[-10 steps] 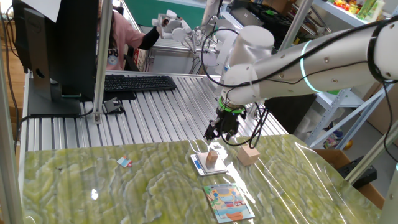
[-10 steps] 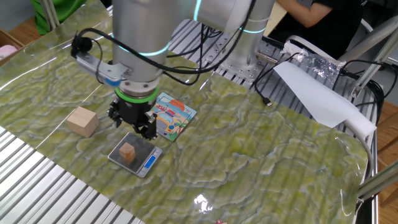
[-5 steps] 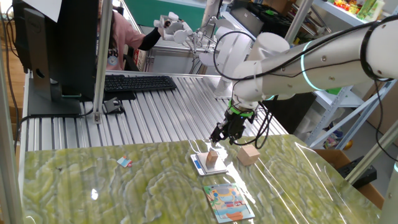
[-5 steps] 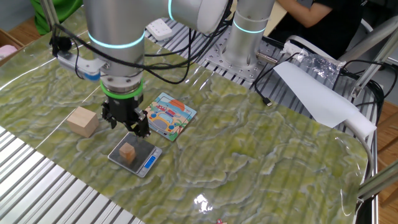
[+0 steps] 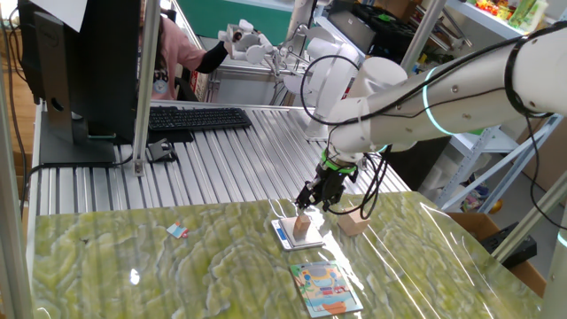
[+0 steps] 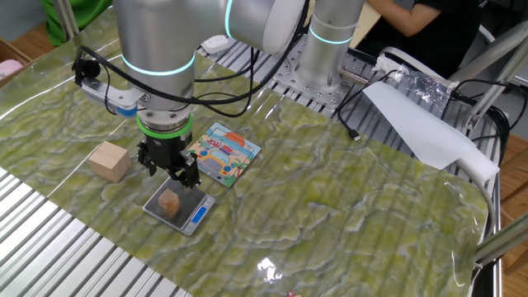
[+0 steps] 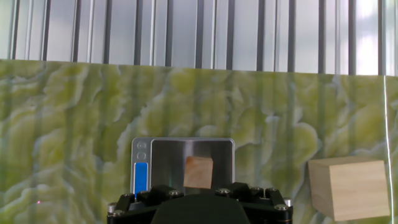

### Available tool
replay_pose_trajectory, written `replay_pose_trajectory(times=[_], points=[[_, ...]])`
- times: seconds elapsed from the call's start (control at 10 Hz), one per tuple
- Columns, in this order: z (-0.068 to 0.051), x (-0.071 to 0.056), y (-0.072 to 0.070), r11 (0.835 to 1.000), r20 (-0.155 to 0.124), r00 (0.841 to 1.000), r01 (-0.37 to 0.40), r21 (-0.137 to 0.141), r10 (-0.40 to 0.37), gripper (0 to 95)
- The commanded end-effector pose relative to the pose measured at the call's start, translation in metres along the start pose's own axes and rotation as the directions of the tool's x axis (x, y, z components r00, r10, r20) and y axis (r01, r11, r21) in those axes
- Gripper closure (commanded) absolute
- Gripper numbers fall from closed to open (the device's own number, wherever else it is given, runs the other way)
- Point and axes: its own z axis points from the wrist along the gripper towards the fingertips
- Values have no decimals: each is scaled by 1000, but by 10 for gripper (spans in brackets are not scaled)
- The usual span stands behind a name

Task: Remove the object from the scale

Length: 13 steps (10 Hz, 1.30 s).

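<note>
The object, a tiny tan wooden cube (image 6: 169,202), sits on the scale (image 6: 191,216), a thin silvery pad with a blue strip. Both also show in each fixed view, cube (image 5: 302,225) on scale (image 5: 285,235). My gripper (image 6: 169,171) hovers just above and slightly behind the cube, fingers spread and empty; it also shows in both fixed views (image 5: 313,202). In the hand view the cube (image 7: 199,172) stands on the scale's plate (image 7: 168,155), just ahead of my hand's black base (image 7: 199,208); the fingertips are out of view there.
A larger pale tan block (image 6: 109,160) lies beside the scale, also in the hand view (image 7: 348,188). A colourful illustrated card (image 6: 221,153) lies on the scale's other side. A small scrap (image 5: 178,231) lies to the left. Ribbed metal table surface (image 5: 221,159) borders the green mat.
My arm has moved only slightly. The gripper has come lower and closer over the scale. The cube and scale have not moved.
</note>
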Motion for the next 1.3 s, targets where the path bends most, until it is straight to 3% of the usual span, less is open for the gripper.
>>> replay_pose_trajectory(times=[0.1, 0.2, 0.8, 1.0, 1.1, 1.2, 1.3], points=[[6, -2, 0, 1000, 6, 1000, -3, 0, 3, 190], [9, -3, -1, 1000, 10, 1000, -3, 0, 3, 380], [28, -18, -13, 1000, 15, 1000, 15, -5, -15, 380], [44, -18, -13, 1000, 49, 999, -5, 3, 5, 380], [43, -19, -12, 1000, 42, 999, -7, 3, 7, 380], [38, -22, -14, 1000, 13, 1000, 2, -4, -2, 380], [37, -22, -13, 1000, 13, 1000, -1, -3, 1, 380]])
